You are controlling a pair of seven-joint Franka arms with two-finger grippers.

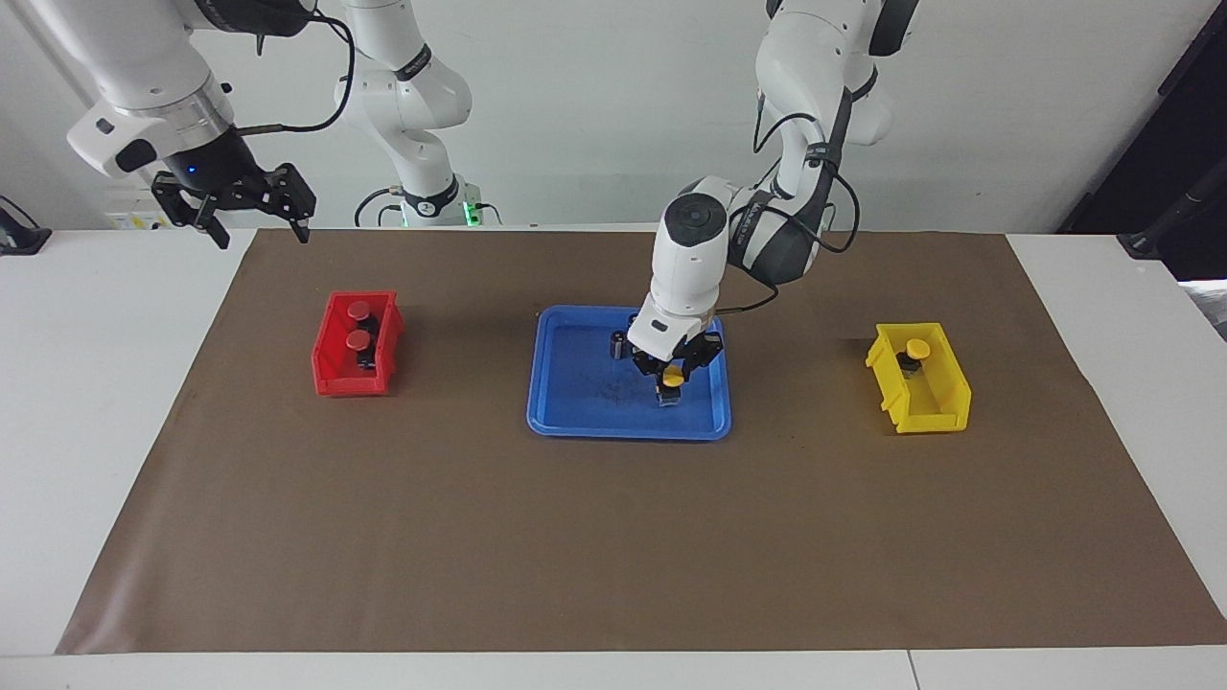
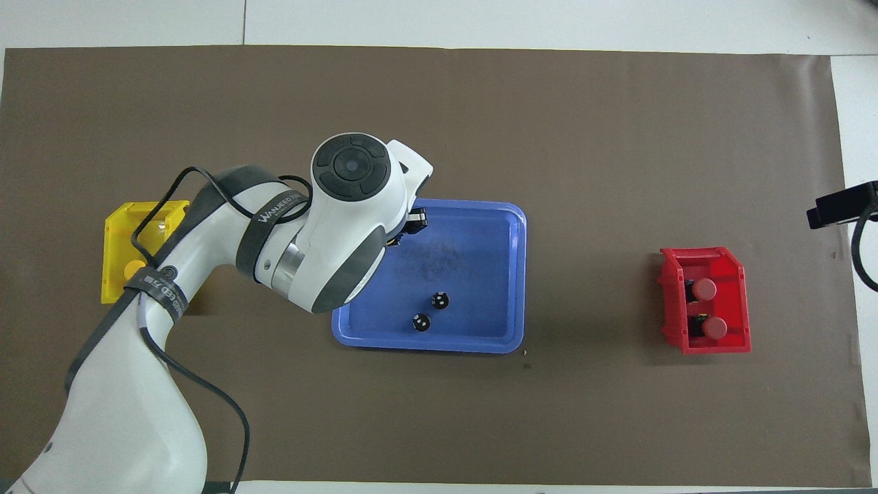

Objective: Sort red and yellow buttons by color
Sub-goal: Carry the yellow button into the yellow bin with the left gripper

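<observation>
In the facing view my left gripper (image 1: 674, 370) is low in the blue tray (image 1: 575, 426), shut on a yellow button (image 1: 674, 380) whose black block hangs just over the tray floor. In the overhead view the arm's wrist hides that gripper and button. The other yellow button (image 1: 917, 349) lies in the yellow bin (image 1: 935, 414). Two red buttons (image 1: 358, 310) (image 1: 358, 340) lie in the red bin (image 1: 331, 381), and both also show in the overhead view (image 2: 704, 289) (image 2: 714, 327). My right gripper (image 1: 257, 225) is open and empty, raised over the table edge near the red bin.
Two dark capless cylinders (image 2: 440, 300) (image 2: 420, 322) stand in the blue tray (image 2: 519, 274), nearer to the robots than the held button. The yellow bin (image 2: 120, 219) is partly covered by the left arm in the overhead view. A brown mat (image 1: 613, 537) covers the table.
</observation>
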